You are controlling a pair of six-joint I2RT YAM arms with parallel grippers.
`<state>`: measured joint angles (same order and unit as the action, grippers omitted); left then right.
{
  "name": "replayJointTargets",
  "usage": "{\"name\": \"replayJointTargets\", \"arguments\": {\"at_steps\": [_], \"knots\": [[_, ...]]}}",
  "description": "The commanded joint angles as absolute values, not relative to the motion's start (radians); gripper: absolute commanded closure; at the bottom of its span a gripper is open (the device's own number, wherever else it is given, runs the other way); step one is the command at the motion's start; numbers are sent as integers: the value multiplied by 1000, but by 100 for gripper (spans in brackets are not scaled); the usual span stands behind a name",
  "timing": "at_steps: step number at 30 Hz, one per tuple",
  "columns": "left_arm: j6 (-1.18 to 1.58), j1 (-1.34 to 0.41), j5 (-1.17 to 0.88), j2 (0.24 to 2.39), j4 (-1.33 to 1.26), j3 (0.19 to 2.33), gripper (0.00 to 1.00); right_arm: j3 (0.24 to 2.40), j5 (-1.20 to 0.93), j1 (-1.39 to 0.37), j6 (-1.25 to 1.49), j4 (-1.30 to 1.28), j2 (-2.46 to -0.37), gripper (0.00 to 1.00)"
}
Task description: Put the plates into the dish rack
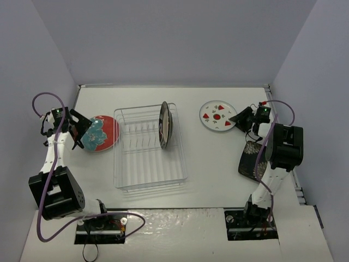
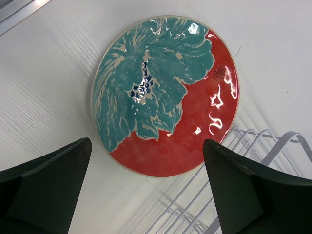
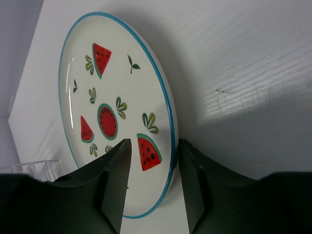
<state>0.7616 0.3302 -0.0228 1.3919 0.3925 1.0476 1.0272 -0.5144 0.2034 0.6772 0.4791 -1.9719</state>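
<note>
The left gripper hangs fully open and empty, with the red plate flat directly below it and the dish rack near on its right. The right gripper is half closed, jaws straddling the near rim of the watermelon plate; whether they bite it cannot be told. Seat the rim deep between the jaws before lifting, or the glazed plate may slip.
</note>
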Motion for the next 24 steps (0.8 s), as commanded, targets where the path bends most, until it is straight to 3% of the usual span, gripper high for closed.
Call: {"name": "replayJointTargets", "arguments": {"at_steps": [1, 5, 14, 20, 24], "knots": [[756, 332, -13, 1345, 350, 1051, 3, 1045, -518, 202, 694, 480, -1999, 65], [753, 333, -20, 1354, 355, 1057, 3, 1039, -457, 201, 716, 468, -2008, 100], [749, 334, -25, 1341, 354, 1057, 3, 997, -378, 197, 657, 506, -1864, 100], [750, 334, -30, 1323, 344, 1043, 3, 1024, -150, 139, 554, 398, -1596, 100], [749, 334, -37, 1315, 337, 1034, 3, 1029, -115, 127, 540, 377, -1473, 100]]}}
